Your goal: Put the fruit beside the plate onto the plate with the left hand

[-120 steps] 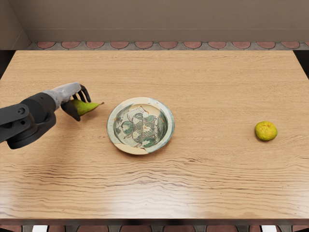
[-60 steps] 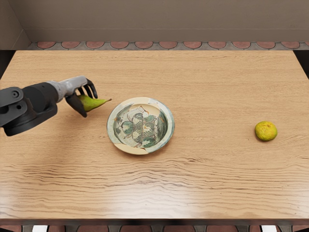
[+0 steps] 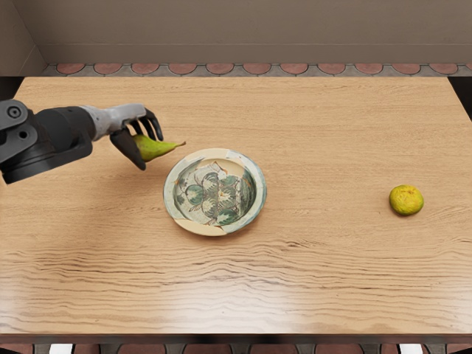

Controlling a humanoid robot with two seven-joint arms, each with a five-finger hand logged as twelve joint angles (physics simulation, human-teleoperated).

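I have the left hand (image 3: pixel 139 137) curled around the pear (image 3: pixel 158 147), with its thin end aimed at the plate (image 3: pixel 169 199). It hangs just off the plate's left rim, toward the table's left edge, so a short carry should finish.

Bare light-wood tabletop (image 3: pixel 317 122) around green-patterned ceramic plate (image 3: pixel 258 193), open up to dark left hand (image 3: pixel 137 133) clutching green pear (image 3: pixel 161 148); small yellow-green round fruit (image 3: pixel 406 200) well apart at right.

A light wooden tabletop (image 3: pixel 295 280) fills the view; behind it a plain grey-brown wall (image 3: pixel 243 29) meets reddish scalloped floor tiles (image 3: pixel 221 68).
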